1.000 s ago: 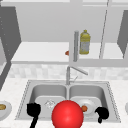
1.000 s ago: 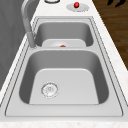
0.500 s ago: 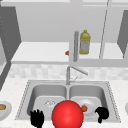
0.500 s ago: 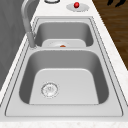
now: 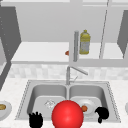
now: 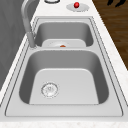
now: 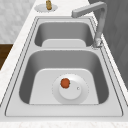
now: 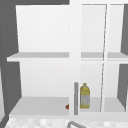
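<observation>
Left hand: the left hand [image 5: 35,120] is seen at 7 o'clock of the steel double sink [image 5: 109,93], fingers straight up, nothing held
Right hand: the right hand [image 5: 102,113] is curled, empty, at 3 o'clock of the small orange-red fruit [image 5: 84,108]
Fruit: placed on the round white plate [image 5: 88,103] in the right basin; the large red ball [image 5: 67,114] lies between the hands

- Left hand [image 5: 35,120]: at 1.0 s ago it sat higher at the sink's [image 5: 111,96] front edge; by 0.5 s ago it had dropped; now lowest, by the red ball [image 5: 67,115].
</observation>
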Controlling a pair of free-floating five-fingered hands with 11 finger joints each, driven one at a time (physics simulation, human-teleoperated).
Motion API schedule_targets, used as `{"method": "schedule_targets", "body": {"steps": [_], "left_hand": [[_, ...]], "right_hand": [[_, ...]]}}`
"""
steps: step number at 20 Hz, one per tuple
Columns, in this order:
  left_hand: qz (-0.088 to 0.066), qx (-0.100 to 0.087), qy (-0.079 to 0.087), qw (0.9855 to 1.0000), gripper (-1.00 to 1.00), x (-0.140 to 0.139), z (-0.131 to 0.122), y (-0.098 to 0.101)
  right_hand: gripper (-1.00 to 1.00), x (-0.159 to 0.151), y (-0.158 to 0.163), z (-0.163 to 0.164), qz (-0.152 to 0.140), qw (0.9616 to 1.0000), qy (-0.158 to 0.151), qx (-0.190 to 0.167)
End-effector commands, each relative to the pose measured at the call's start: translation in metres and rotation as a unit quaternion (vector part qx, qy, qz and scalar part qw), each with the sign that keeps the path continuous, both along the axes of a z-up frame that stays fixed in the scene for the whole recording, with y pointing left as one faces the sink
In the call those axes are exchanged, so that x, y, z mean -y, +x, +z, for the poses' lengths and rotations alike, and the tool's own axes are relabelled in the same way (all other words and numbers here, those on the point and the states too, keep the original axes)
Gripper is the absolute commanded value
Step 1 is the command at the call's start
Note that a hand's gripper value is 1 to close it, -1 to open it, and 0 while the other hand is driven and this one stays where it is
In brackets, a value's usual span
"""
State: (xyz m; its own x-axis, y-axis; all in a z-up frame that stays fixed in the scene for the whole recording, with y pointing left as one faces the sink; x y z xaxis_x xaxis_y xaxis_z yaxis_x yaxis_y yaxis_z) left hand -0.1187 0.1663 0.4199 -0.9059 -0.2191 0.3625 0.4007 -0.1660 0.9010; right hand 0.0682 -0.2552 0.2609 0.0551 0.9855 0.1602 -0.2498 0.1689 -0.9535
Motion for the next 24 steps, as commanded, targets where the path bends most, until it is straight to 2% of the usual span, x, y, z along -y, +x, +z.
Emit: {"method": "schedule_targets", "body": {"steps": [1, 2, 4, 5, 8, 11, 14, 16, 18, 21, 24], "left_hand": [[-0.001, -0.006, -0.004, 1.0000, -1.00, -0.005, -0.015, 0.019], [-0.007, 0.000, -0.009, 0.9999, -1.00, -0.006, -0.019, 0.025], [-0.007, 0.019, -0.006, 0.9998, -1.00, -0.003, -0.027, 0.029], [-0.007, 0.029, -0.012, 0.9995, -1.00, -0.003, -0.033, 0.032], [-0.010, 0.046, -0.012, 0.9988, -1.00, -0.003, -0.047, 0.045], [-0.017, 0.067, -0.010, 0.9975, -1.00, -0.003, -0.063, 0.048], [-0.018, 0.064, -0.011, 0.9977, -1.00, -0.006, -0.084, 0.050], [-0.016, 0.050, -0.012, 0.9986, -1.00, -0.008, -0.086, 0.055], [-0.010, 0.044, -0.007, 0.9989, -1.00, -0.006, -0.081, 0.054], [-0.011, 0.045, -0.004, 0.9989, -1.00, -0.006, -0.081, 0.052], [-0.016, 0.044, -0.013, 0.9988, -1.00, -0.006, -0.071, 0.052]], "right_hand": [[0.00, 0.000, 0.000, 0.000, 0.000, 1.0000, 0.000, 0.000], [0.00, 0.000, 0.000, 0.000, 0.000, 1.0000, 0.000, 0.000], [0.00, 0.000, 0.000, 0.000, 0.000, 1.0000, 0.000, 0.000], [0.00, 0.000, 0.000, 0.000, 0.000, 1.0000, 0.000, 0.000], [0.00, 0.000, 0.000, 0.000, 0.000, 1.0000, 0.000, 0.000], [0.00, 0.000, 0.000, 0.000, 0.000, 1.0000, 0.000, 0.000], [0.00, 0.000, 0.000, 0.000, 0.000, 1.0000, 0.000, 0.000], [0.00, 0.000, 0.000, 0.000, 0.000, 1.0000, 0.000, 0.000], [0.00, 0.000, 0.000, 0.000, 0.000, 1.0000, 0.000, 0.000], [0.00, 0.000, 0.000, 0.000, 0.000, 1.0000, 0.000, 0.000], [0.00, 0.000, 0.000, 0.000, 0.000, 1.0000, 0.000, 0.000]]}}
